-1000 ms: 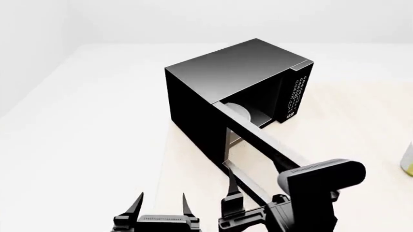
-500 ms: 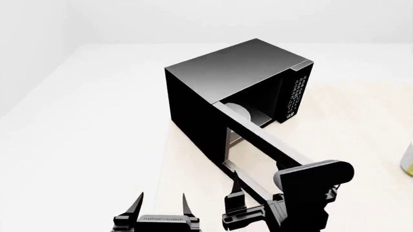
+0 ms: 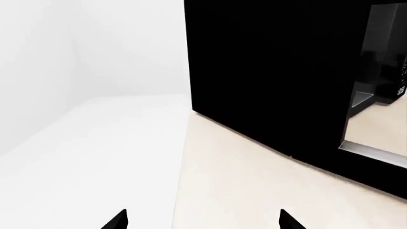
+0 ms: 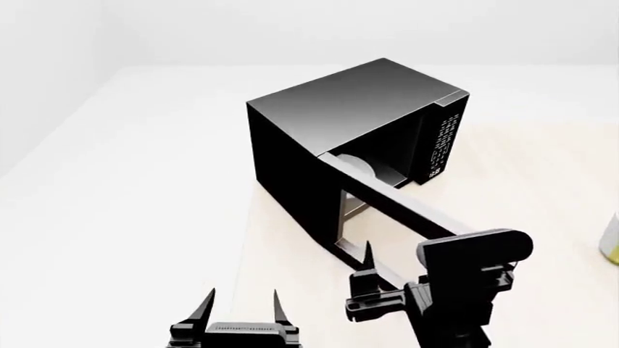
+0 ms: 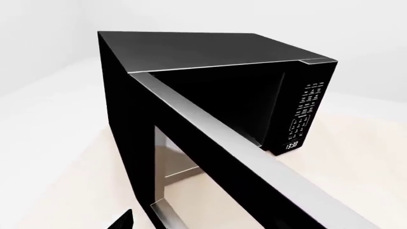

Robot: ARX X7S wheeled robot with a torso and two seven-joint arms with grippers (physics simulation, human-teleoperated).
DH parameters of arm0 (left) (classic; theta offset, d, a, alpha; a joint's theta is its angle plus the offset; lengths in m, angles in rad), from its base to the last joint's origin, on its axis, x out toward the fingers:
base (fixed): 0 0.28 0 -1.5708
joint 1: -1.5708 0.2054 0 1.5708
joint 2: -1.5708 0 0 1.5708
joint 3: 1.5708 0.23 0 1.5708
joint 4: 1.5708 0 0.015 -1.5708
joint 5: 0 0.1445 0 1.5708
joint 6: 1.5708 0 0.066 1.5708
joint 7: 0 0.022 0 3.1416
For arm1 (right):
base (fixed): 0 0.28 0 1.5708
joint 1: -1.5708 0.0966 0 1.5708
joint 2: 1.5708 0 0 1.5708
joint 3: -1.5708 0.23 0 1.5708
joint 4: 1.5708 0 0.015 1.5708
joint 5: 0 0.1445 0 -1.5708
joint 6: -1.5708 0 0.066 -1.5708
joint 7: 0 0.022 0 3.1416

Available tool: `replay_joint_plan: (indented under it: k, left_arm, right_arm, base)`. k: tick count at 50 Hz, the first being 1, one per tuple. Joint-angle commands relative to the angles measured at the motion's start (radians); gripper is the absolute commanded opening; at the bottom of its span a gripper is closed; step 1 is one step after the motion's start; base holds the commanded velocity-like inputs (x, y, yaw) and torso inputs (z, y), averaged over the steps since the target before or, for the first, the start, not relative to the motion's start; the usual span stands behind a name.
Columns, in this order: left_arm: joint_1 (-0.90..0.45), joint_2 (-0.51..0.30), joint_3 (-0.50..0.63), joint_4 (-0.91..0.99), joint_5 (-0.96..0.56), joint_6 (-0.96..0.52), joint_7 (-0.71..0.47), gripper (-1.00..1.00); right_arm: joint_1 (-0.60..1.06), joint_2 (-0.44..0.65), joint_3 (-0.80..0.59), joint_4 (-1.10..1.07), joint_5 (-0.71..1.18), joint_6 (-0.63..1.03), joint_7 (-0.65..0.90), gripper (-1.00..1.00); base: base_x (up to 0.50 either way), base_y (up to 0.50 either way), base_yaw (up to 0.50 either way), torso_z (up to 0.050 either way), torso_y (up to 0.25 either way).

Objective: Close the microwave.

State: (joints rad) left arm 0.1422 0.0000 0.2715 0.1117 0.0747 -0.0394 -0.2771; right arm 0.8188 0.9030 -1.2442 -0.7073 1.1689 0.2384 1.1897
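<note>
Since a second ago, the right gripper [image 4: 367, 272] has shifted rightward along the outer face of the glass-windowed door [image 4: 392, 210] and risen slightly, one dark finger [image 4: 367, 255] pointing up beside the door's lower edge. Whether its fingers are spread or pressed together cannot be told. Standing at the middle of the pale beige tabletop [image 4: 541, 188], the large black boxy microwave [image 4: 338, 119] has its door swung wide open toward the robot, white-marked keypad panel [image 4: 442, 145] and white round plate [image 4: 360, 167] exposed. Low at the near edge, the left gripper [image 4: 243, 304] sits with fingers spread, holding nothing.
</note>
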Motion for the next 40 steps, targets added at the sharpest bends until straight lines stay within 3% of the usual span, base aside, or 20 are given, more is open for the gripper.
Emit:
replay_joint_plan:
  k: [1, 40]
  left_arm:
    - [0.000, 0.000, 0.000, 0.000, 0.000, 0.000, 0.000, 1.00]
    - [0.000, 0.000, 0.000, 0.000, 0.000, 0.000, 0.000, 1.00]
  right_arm:
    - [-0.041, -0.021, -0.039, 0.065, 0.025, -0.022, -0.057, 1.00]
    - [-0.022, -0.030, -0.013, 0.193, 0.041, -0.027, -0.119, 1.00]
  base:
    - [0.00, 0.00, 0.00, 0.000, 0.000]
    - [0.00, 0.00, 0.00, -0.001, 0.000]
